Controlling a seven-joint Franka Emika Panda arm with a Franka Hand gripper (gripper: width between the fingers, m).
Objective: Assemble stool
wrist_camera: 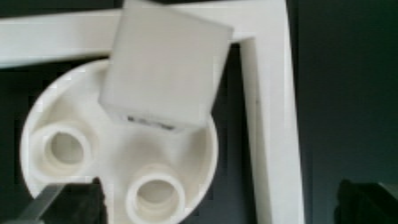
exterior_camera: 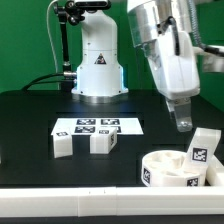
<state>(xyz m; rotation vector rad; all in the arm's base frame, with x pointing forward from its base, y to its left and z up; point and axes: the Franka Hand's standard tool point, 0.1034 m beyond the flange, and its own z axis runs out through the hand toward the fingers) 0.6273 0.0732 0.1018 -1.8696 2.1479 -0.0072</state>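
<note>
The round white seat disc (exterior_camera: pixel 165 170) lies at the front on the exterior view's right, tags on its rim. One leg block (exterior_camera: pixel 202 152) stands upright at its right side. In the wrist view the seat (wrist_camera: pixel 80 110) shows two round holes and the leg block (wrist_camera: pixel 169 65) rises from it. Two more leg blocks (exterior_camera: pixel 63 143) (exterior_camera: pixel 102 142) lie in front of the marker board. My gripper (exterior_camera: pixel 181 122) hangs above and just behind the seat, open and empty. In the wrist view, where the gripper (wrist_camera: pixel 210 212) sits at the frame edge, its dark fingertips (wrist_camera: pixel 50 207) stand wide apart.
The marker board (exterior_camera: pixel 97 126) lies in the middle of the black table. A long white edge rail (exterior_camera: pixel 70 190) runs along the front; in the wrist view the rail (wrist_camera: pixel 267 130) passes right beside the seat. The robot base (exterior_camera: pixel 97 70) stands at the back.
</note>
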